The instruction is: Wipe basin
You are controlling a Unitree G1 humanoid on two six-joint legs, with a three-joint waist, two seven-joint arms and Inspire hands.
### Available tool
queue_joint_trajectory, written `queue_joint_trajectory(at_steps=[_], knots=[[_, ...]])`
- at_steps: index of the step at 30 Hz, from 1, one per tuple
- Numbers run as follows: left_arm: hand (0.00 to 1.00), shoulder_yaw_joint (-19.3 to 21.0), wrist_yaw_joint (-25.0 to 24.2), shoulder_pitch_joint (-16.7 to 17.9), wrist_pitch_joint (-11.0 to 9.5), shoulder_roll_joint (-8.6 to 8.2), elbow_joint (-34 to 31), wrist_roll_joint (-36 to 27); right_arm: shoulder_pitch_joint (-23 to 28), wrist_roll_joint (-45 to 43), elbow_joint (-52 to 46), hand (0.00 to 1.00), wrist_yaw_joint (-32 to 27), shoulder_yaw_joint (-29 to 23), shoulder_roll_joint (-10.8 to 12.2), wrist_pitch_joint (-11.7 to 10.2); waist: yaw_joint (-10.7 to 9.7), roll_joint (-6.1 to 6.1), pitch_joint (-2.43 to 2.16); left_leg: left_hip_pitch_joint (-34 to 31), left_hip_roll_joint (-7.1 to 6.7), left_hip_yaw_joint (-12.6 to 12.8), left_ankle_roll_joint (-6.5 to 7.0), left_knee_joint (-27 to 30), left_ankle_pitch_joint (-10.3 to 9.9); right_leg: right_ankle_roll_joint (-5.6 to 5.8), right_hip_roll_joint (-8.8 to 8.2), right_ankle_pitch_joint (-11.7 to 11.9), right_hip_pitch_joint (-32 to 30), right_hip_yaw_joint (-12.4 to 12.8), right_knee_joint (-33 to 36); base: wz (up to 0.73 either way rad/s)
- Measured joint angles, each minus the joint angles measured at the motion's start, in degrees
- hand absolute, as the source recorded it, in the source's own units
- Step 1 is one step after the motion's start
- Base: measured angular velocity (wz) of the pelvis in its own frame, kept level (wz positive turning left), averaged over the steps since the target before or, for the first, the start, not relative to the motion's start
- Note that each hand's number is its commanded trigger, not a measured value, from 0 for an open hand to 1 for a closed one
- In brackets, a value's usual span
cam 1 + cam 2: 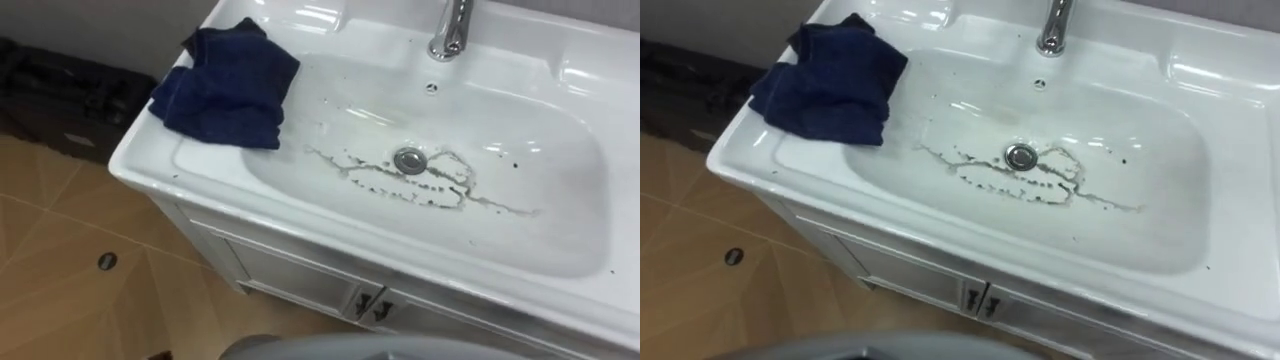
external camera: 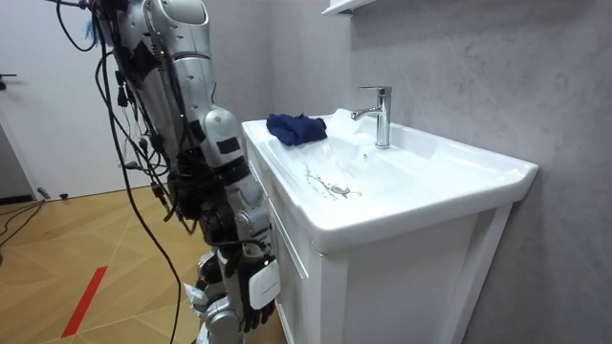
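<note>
A white basin [image 1: 560, 240] sits in a vanity in front of me. Dark dirt streaks [image 1: 420, 185] wind around its metal drain [image 1: 410, 160]. A crumpled dark blue cloth [image 1: 228, 85] lies on the basin's left rim, partly drooping into the bowl, and it also shows in the room view [image 2: 296, 127]. A chrome faucet [image 1: 452, 30] stands at the back edge. In the room view I stand upright at the vanity's front. My right hand [image 2: 258, 290] hangs low beside the cabinet, fingers relaxed and holding nothing.
White cabinet doors [image 1: 330, 290] with small handles are below the basin. To the left is wooden floor [image 1: 60, 260] with a small round fitting, and a dark case [image 1: 70, 95] stands against the wall. A grey wall rises behind the faucet.
</note>
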Motion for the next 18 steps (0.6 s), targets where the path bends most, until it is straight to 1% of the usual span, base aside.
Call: queue_joint_trajectory(at_steps=[1, 2, 4, 5, 6, 7, 8, 9, 10, 11, 12, 13, 14, 15, 16, 17, 18], knots=[[0.0, 1.2, 0.9, 0.7, -0.2, 0.07, 0.0, -2.0, 0.0, -0.1, 0.0, 0.0, -0.2, -0.1, -0.1, 0.0, 0.0, 0.23, 0.1, 0.0, -0.02, -0.6, -0.05, 0.2, -0.2, 0.0, 0.08, 0.0, 0.3, -0.6, 0.0, 0.25], [0.0, 2.0, 1.5, 1.2, -0.5, 0.07, 0.0, -2.9, 0.0, -0.2, 0.0, 0.0, -0.4, -0.1, -0.1, 0.0, 0.1, 0.37, 0.1, -0.1, -0.03, -0.8, -0.12, 0.3, -0.2, 0.0, 0.11, 0.0, 0.3, -0.9, 0.0, 0.14], [0.0, 6.7, 3.8, 1.4, -1.0, 0.13, -0.1, -5.6, 0.2, -0.3, 0.1, 0.0, -0.7, -0.1, -0.4, -0.1, 1.8, 1.02, 0.19, -0.2, 0.0, -1.2, -0.24, 0.4, -0.3, 0.0, 0.19, 0.0, 0.3, -1.3, 0.0, 0.04], [0.0, 8.1, 4.4, 1.4, -1.0, 0.2, -0.1, -6.3, 0.2, -0.4, 0.3, 0.0, -0.8, -0.3, -0.5, -0.1, 2.2, 1.27, 0.19, -0.2, -0.03, -1.3, -0.24, 0.4, -0.3, 0.0, 0.18, 0.0, 0.4, -1.4, 0.0, 0.05], [0.0, 10.6, 5.9, 1.4, -1.3, 0.46, -0.2, -8.1, 0.2, -0.4, 0.6, 0.0, -0.9, -0.7, -0.9, -0.1, 3.0, 1.73, 0.22, -0.2, -0.08, -1.5, -0.25, 0.4, -0.3, 0.0, 0.13, 0.0, 0.5, -1.9, 0.0, 0.15], [0.0, 13.1, 7.8, 1.5, -1.7, 0.87, -0.8, -10.3, 0.2, -0.5, 0.7, 0.0, -1.4, -0.7, -1.4, -0.3, 3.2, 2.25, 0.26, -0.2, -0.25, -2.1, -0.27, 0.4, -0.2, 0.0, 0.06, 0.0, 0.7, -2.7, 0.1, 0.16], [0.0, 14.1, 8.7, 1.7, -2.0, 1.11, -1.4, -11.4, 0.2, -0.5, 0.7, 0.0, -1.4, -0.8, -1.7, -0.5, 3.4, 2.49, 0.28, -0.2, -0.35, -2.3, -0.27, 0.4, -0.2, 0.0, 0.03, 0.0, 0.7, -2.7, 0.1, 0.15], [0.0, 15.4, 10.7, 1.9, -2.8, 1.78, -2.1, -13.6, 0.2, -0.5, 0.8, 0.0, -1.6, -0.9, -2.2, -1.0, 4.1, 2.73, 0.48, -0.2, -0.42, -2.5, -0.28, 0.4, -0.2, 0.0, 0.01, 0.0, 0.7, -2.7, 0.1, 0.09], [0.0, 16.1, 12.8, 1.8, -3.4, 2.54, -3.1, -15.5, 0.1, -0.5, 0.9, 0.0, -1.8, -0.9, -2.6, -1.5, 4.5, 3.54, 0.36, -0.3, -0.49, -2.7, -0.26, 0.4, -0.1, 0.0, -0.01, 0.0, 0.7, -2.8, 0.0, 0.08], [0.0, 16.4, 13.9, 2.0, -3.5, 2.82, -4.3, -16.6, 0.1, -0.5, 0.9, 0.0, -1.8, -0.9, -2.7, -1.4, 4.7, 3.69, 0.34, -0.3, -0.54, -2.8, -0.25, 0.4, -0.1, 0.0, -0.05, 0.0, 0.6, -2.9, 0.0, 0.08], [0.0, 17.5, 15.7, 2.2, -3.7, 3.17, -7.4, -17.8, 0.2, -0.5, 1.2, 0.0, -1.8, -1.0, -3.0, -1.6, 5.3, 3.97, 0.4, -0.2, -0.61, -2.8, -0.25, 0.2, 0.1, 0.01, -0.13, 0.0, 0.4, -2.9, 0.1, 0.03], [0.0, 18.7, 17.5, 2.6, -4.7, 3.47, -10.6, -19.3, 0.6, -0.5, 1.3, 0.0, -1.8, -1.2, -3.2, -2.0, 6.0, 4.02, 0.49, -0.3, -0.73, -2.8, -0.24, -0.1, 0.4, 0.01, -0.24, 0.0, 0.2, -3.0, 0.0, 0.0], [0.0, 19.1, 18.5, 2.7, -5.2, 3.74, -12.1, -19.5, 0.9, -0.4, 1.2, 0.0, -1.8, -1.2, -3.3, -2.3, 6.2, 4.0, 0.52, -0.3, -0.76, -2.8, -0.22, -0.2, 0.5, 0.02, -0.26, 0.0, 0.1, -2.9, 0.0, 0.0], [0.0, 20.0, 20.3, 2.7, -6.3, 4.4, -14.5, -19.4, 1.3, -0.5, 1.0, 0.0, -1.8, -1.3, -3.4, -2.9, 6.5, 4.14, 0.46, -0.3, -0.83, -2.8, -0.22, -0.6, 0.5, 0.06, -0.32, -0.1, 0.0, -2.9, 0.1, 0.0], [0.0, 21.2, 22.4, 2.7, -7.2, 4.95, -17.0, -19.4, 1.4, -0.4, 1.0, 0.0, -1.8, -1.3, -3.5, -3.3, 6.6, 4.44, 0.28, -0.4, -0.92, -2.8, -0.22, -0.9, 0.7, 0.07, -0.4, -0.1, -0.2, -2.9, 0.0, 0.0], [0.0, 21.8, 23.5, 2.8, -7.4, 4.97, -18.9, -19.4, 1.5, -0.4, 0.9, 0.0, -1.8, -1.3, -3.5, -3.6, 6.6, 4.47, 0.28, -0.5, -0.93, -2.8, -0.22, -1.0, 0.8, 0.07, -0.41, -0.1, -0.3, -2.9, 0.0, 0.0], [0.0, 23.0, 25.5, 2.7, -8.3, 4.97, -22.6, -19.3, 1.6, -0.6, 0.6, 0.0, -1.8, -1.4, -3.4, -3.8, 6.7, 4.61, 0.16, -0.7, -0.96, -2.8, -0.21, -1.1, 1.0, 0.07, -0.43, -0.1, -0.6, -2.9, 0.1, 0.0]])
